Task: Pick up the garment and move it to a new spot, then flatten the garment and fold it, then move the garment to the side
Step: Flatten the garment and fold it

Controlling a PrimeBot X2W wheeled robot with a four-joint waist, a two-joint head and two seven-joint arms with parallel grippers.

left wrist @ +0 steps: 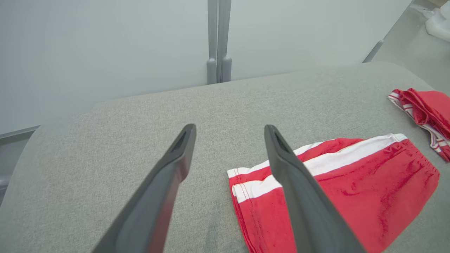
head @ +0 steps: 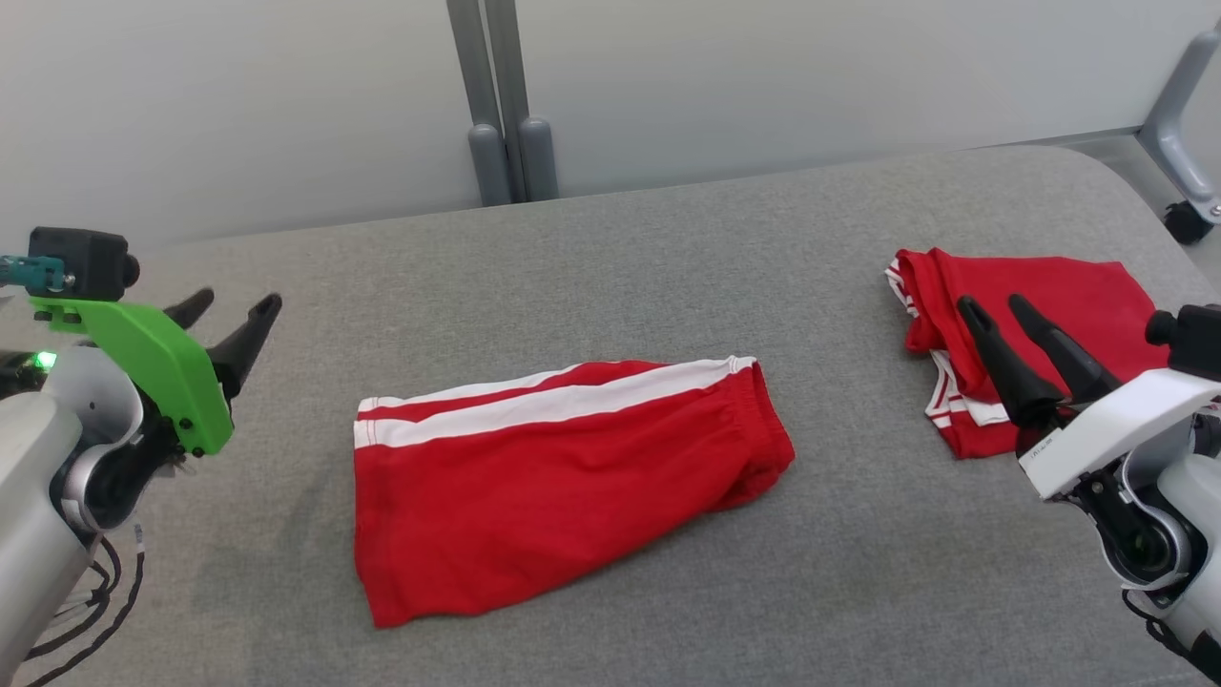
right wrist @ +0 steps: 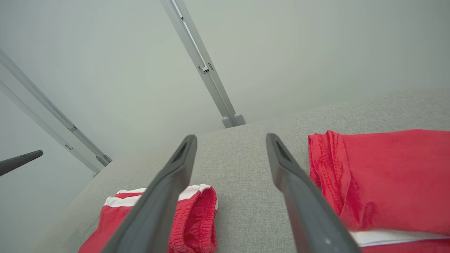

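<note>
Red shorts with white side stripes [head: 563, 477] lie folded in half in the middle of the grey padded table [head: 610, 258], waistband to the right. In the left wrist view these shorts [left wrist: 351, 189] sit to the right of my fingers. My left gripper [head: 234, 310] [left wrist: 230, 129] hangs open and empty over bare table, well left of the shorts. Open and empty too, my right gripper [head: 994, 307] [right wrist: 231, 138] hovers at the left edge of a second red garment [head: 1040, 315] [right wrist: 386, 175], folded at the right. The middle shorts' waistband [right wrist: 197, 218] shows under its left finger.
A pale wall with a grey double post [head: 501, 124] runs behind the table's far edge. A grey frame leg with a black caster [head: 1188, 221] stands past the table's rounded far right corner. Bare grey table stretches between the two garments and along the front.
</note>
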